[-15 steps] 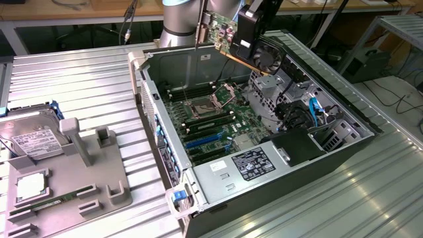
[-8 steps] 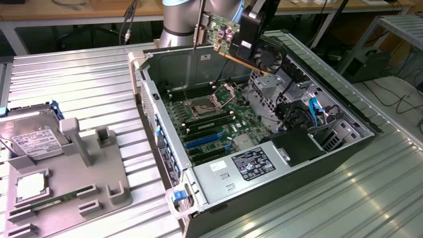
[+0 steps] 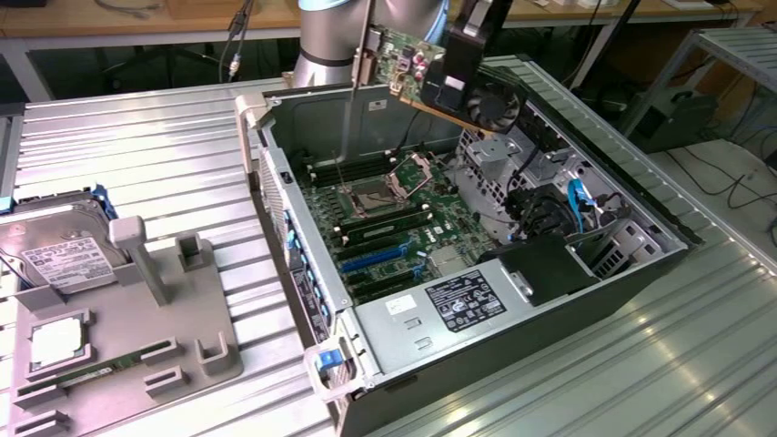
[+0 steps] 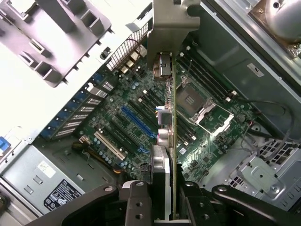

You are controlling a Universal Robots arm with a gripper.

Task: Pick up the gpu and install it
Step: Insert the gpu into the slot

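Note:
The gpu (image 3: 452, 84) hangs tilted in the air over the far end of the open computer case (image 3: 631, 196), its round black fan (image 3: 492, 98) facing the exterior view's right and its silvery bracket (image 3: 359, 77) upright at the card's left end. My gripper (image 3: 468, 32) is shut on the card's upper edge. The wrist view looks along the gpu (image 4: 170, 141) edge-on, with a finger (image 4: 136, 200) on each side and the bracket (image 4: 171, 28) at its far end. Below it lies the motherboard (image 4: 117, 127) with a blue slot (image 4: 137, 122). The card is well above the board and touches nothing.
A grey parts fixture (image 3: 134, 337) stands at the exterior view's left with a silver hard drive (image 3: 55, 259), a processor (image 3: 55, 339) and a green memory stick (image 3: 73, 375). In the case are the power supply (image 3: 468, 300), the open processor socket (image 3: 370, 196) and drive cages (image 3: 510, 164).

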